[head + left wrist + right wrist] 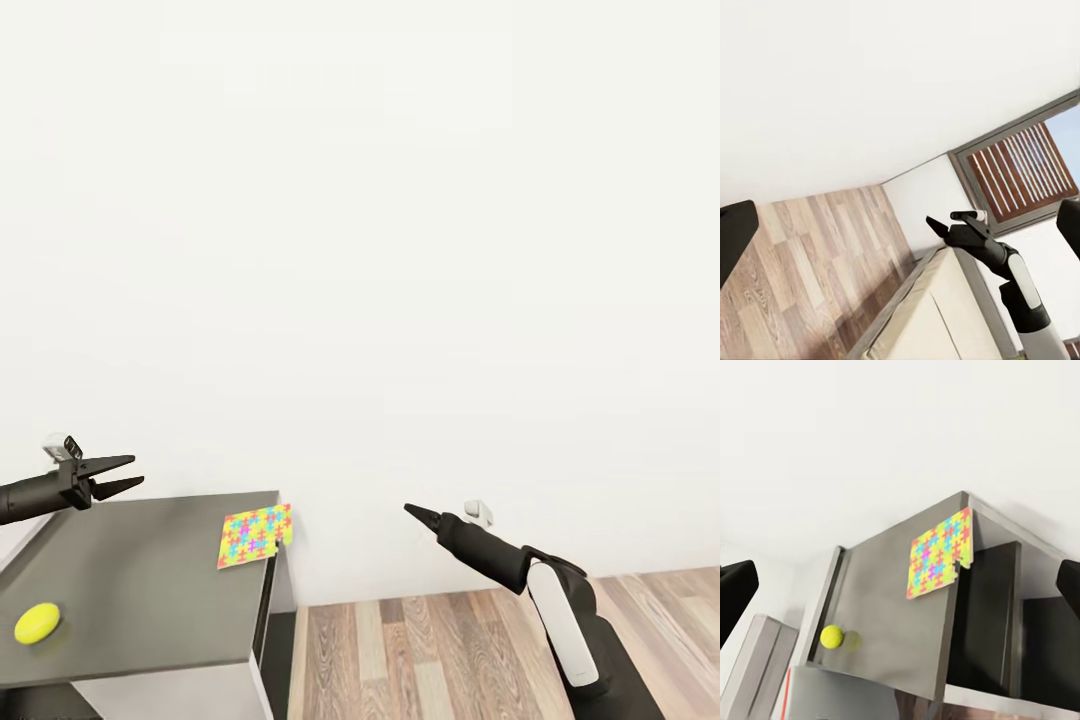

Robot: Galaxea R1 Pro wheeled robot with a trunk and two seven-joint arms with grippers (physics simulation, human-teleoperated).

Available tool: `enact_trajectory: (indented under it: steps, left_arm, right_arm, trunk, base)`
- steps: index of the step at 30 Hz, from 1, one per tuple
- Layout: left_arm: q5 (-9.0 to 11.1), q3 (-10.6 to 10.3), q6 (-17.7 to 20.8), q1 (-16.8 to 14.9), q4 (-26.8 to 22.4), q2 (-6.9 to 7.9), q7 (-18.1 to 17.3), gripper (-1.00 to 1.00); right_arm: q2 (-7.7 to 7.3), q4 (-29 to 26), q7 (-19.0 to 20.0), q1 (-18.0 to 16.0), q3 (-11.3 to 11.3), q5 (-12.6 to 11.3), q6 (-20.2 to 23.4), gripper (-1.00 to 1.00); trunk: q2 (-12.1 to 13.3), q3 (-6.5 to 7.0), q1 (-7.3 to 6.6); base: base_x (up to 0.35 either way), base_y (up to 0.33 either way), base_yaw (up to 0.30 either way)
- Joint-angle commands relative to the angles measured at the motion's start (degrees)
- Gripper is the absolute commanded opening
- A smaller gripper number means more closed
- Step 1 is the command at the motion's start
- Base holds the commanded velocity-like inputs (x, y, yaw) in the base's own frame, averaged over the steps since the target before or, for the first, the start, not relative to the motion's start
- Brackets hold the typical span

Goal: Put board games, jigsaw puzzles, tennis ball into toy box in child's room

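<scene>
A: Left gripper [118, 475] has its fingers spread a little, nothing between them, hovering over the far left of the bench [150, 590]. Right gripper [412, 512] is out over the floor [440, 650], well off the bench; fingers look spread wide open, nothing held.

B: Targets?

A: Puzzle [256, 536] lies flat at the far right corner of the bench, one edge poking past the rim. Ball [37, 622] sits at the near left edge.

B: Handling?

A: Puzzle looks like a thin, light sheet, probably stiff, and lying flat there's no side to pinch. I'd take it by the overhanging edge, one finger under, one over. Ball looks light and fuzzy, decent grip, but it'll roll if nudged. Come straight down, close across the middle.

B: Tray?

A: Can't tell. A pale grey shape shows below the bench edge in the right wrist view.
</scene>
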Motion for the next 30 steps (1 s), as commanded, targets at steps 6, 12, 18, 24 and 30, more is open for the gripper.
enact_trajectory:
  steps: [6,12,18,24,30]
  left_arm:
    - [0.2,-0.4,0.6,-0.1,0.1,0.06,-0.3,1.00]
    - [0.2,-0.4,0.6,-0.1,0.2,0.06,-0.3,1.00]
    - [0.2,-0.4,0.6,-0.1,0.3,0.06,-0.3,1.00]
    - [0.2,-0.4,0.6,-0.1,0.3,0.06,-0.3,1.00]
    - [0.2,-0.4,0.6,-0.1,0.3,0.06,-0.3,1.00]
  right_arm:
    - [0.05,0.0,0.2,-0.1,-0.1,0.2,0.3,1.00]
    - [0.09,0.0,0.1,-0.1,-0.1,0.3,0.3,1.00]
    - [0.16,-0.1,0.1,-0.1,0.0,0.4,0.3,1.00]
    - [0.19,0.0,0.1,0.0,0.1,0.4,0.3,1.00]
    - [0.16,0.0,0.1,0.0,0.1,0.4,0.3,1.00]
  trunk:
    - [-0.1,0.22,0.04]
    - [-0.1,0.29,0.04]
    - [-0.1,0.30,0.04]
    - [-0.1,0.30,0.04]
    - [-0.1,0.30,0.04]
  base:
    - [0.000,0.001,0.106]
    - [0.000,0.083,0.020]
    - [0.000,0.031,0.003]
    - [0.000,0.004,0.000]
    - [0.000,0.000,0.000]
